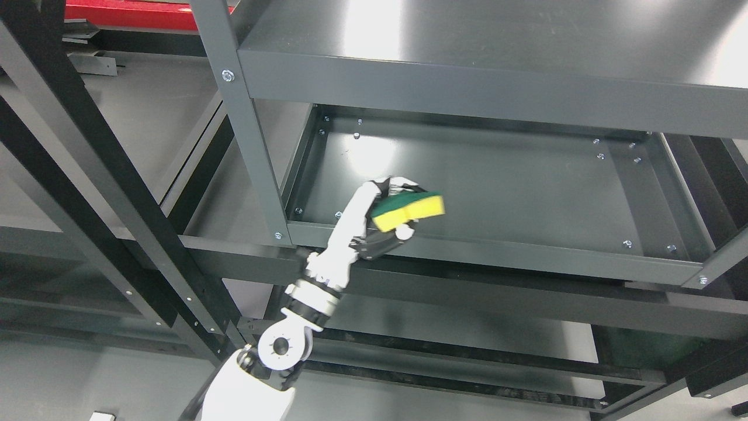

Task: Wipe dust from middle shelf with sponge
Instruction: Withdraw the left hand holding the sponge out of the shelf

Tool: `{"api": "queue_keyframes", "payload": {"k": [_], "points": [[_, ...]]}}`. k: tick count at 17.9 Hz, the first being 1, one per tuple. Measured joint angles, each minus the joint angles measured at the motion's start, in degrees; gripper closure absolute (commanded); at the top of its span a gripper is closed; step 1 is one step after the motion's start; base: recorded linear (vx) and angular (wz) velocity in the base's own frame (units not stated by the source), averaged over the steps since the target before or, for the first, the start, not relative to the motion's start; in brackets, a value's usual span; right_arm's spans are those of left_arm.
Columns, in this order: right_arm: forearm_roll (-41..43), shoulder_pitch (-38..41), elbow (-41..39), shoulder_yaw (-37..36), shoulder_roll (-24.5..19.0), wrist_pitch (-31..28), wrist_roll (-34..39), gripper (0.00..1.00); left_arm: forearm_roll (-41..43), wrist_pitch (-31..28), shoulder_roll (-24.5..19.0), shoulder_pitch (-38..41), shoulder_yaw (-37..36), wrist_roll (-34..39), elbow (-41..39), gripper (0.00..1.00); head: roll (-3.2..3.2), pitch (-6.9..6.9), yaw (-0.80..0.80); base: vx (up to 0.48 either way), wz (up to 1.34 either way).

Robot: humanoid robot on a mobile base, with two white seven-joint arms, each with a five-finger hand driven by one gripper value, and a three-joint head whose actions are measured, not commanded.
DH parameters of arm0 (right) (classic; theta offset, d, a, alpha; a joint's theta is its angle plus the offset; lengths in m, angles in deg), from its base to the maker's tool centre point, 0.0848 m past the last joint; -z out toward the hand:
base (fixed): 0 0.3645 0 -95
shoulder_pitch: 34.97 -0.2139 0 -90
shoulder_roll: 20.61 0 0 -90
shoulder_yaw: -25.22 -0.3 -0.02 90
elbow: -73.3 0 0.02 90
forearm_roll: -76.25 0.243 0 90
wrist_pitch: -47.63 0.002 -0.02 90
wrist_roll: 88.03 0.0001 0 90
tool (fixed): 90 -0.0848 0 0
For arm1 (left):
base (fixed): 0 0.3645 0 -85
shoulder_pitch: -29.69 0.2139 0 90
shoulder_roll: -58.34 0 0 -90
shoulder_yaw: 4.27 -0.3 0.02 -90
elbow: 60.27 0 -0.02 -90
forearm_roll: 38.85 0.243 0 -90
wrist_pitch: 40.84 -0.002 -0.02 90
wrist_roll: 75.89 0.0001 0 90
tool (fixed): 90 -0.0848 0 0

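Note:
A yellow sponge with a green scouring side (409,211) is gripped in my left hand (390,213), fingers curled over its top and the thumb under it. The hand hovers at the front left edge of the middle shelf (514,187), a dark grey metal tray with raised rims. The sponge juts rightward over the shelf's front rim (497,248), and I cannot tell whether it touches the surface. My left arm (304,310) rises from the lower left. The right arm is out of sight.
The top shelf (497,64) overhangs the middle one closely. A grey upright post (248,128) stands just left of the hand. Black diagonal frame bars (99,175) cross the left side. Lower rails (467,351) run beneath the shelf.

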Motion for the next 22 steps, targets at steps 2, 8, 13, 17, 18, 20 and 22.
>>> {"api": "queue_keyframes", "payload": {"k": [2, 8, 13, 17, 18, 20, 22], "points": [[0.0, 0.0, 0.0, 0.0, 0.0, 0.0, 0.0, 0.0, -0.7, 1.7, 0.0, 3.1, 1.8, 0.3, -2.0, 0.99, 0.0, 0.0, 0.0, 0.0, 0.0], [0.0, 0.0, 0.0, 0.0, 0.0, 0.0, 0.0, 0.0, -3.0, 6.3, 0.0, 10.4, 4.5, 1.5, -6.4, 0.99, 0.0, 0.0, 0.0, 0.0, 0.0], [0.0, 0.0, 0.0, 0.0, 0.0, 0.0, 0.0, 0.0, -4.0, 9.1, 0.0, 14.8, 6.6, 1.7, -8.6, 0.99, 0.0, 0.0, 0.0, 0.0, 0.0], [0.0, 0.0, 0.0, 0.0, 0.0, 0.0, 0.0, 0.0, -4.4, 10.3, 0.0, 16.8, 7.8, 1.7, -9.6, 0.99, 0.0, 0.0, 0.0, 0.0, 0.0], [0.0, 0.0, 0.0, 0.0, 0.0, 0.0, 0.0, 0.0, -4.5, 10.6, 0.0, 17.1, 8.1, 1.7, -9.8, 0.99, 0.0, 0.0, 0.0, 0.0, 0.0], [0.0, 0.0, 0.0, 0.0, 0.0, 0.0, 0.0, 0.0, -4.8, 10.9, 0.0, 17.6, 8.9, 1.7, -10.2, 0.99, 0.0, 0.0, 0.0, 0.0, 0.0], [0.0, 0.0, 0.0, 0.0, 0.0, 0.0, 0.0, 0.0, -5.0, 10.9, 0.0, 17.9, 9.5, 1.7, -10.5, 1.0, 0.0, 0.0, 0.0, 0.0, 0.0]]}}
